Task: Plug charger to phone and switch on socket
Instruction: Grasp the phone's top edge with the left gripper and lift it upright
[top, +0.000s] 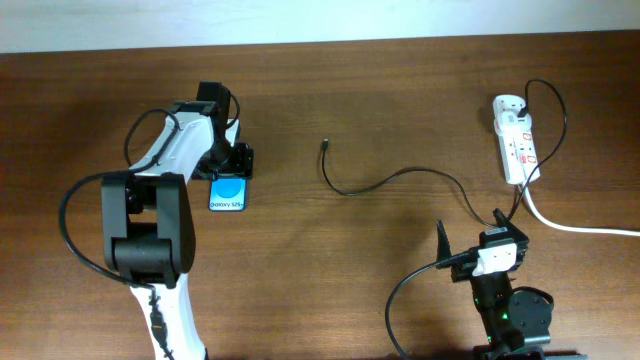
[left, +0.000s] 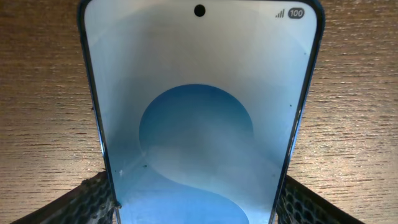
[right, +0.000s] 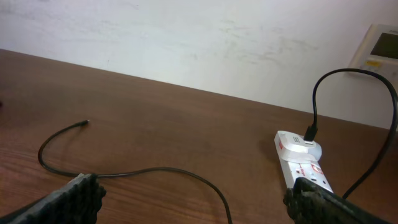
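Pinched by its long edges in the left gripper (top: 231, 164), at nine o'clock: slim black-edged blue-screened phone (top: 228, 194), rigid, slick, probably fragile. Spread wide and empty at five o'clock: right gripper (right: 199, 202). Best to grasp the limp, light thin black charger cable (top: 400, 173) just behind its tip.

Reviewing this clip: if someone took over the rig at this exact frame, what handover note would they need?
Left tool: appears closed on the long edges of the slim blue-screened black smartphone, which rests on the brown wooden table.
Right tool: open, empty, raised near its own base.
Thin black charger cable: loose on the table, connector tip free and apart from the smartphone, other end plugged into the white power strip at far right.
Done: smartphone steadied.
Left: grasp the connector tip, plug it in, switch the strip on. Switch state is unreadable.
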